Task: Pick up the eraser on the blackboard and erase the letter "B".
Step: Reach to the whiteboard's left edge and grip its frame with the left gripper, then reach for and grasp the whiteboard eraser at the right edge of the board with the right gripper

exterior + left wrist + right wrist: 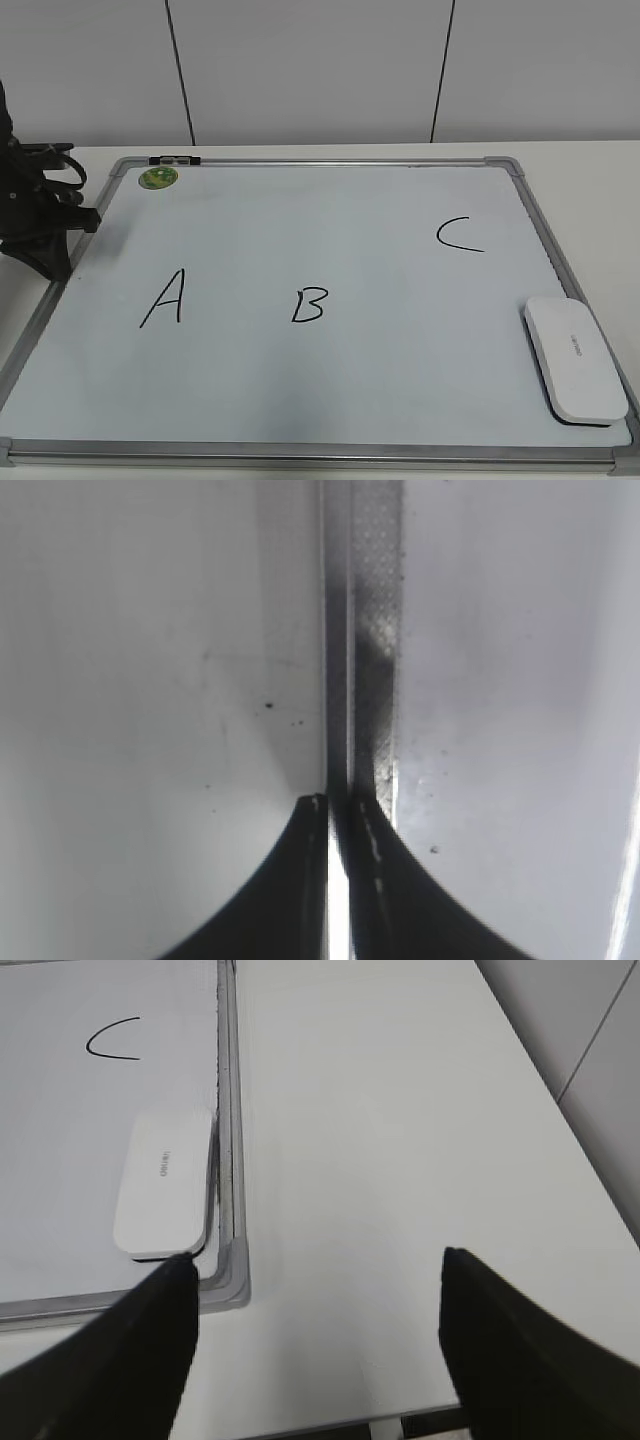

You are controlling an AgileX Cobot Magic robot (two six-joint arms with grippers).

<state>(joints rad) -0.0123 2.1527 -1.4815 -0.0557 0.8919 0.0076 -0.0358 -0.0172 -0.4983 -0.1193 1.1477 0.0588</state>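
the eraser [575, 361] is seen lying flat at the near right corner of the blackboard [330, 400], its long side just beside the silver frame, with nothing gripping it. in the right wrist view the right gripper [315, 1260] is held with its jaws spread wide and empty, above the white table [400, 1160] off the board's corner, one finger's tip overlapping the near end of the eraser [165, 1180] in the picture. farther in, the letter "B" [308, 305] is written near the board's middle, with the letter a [165, 297] to its left and the letter c [459, 235] beyond on the right. the left gripper [338, 810] is seen with fingers pressed together, holding nothing, over the left frame edge. a green sticker [158, 178] is set at the far left corner.
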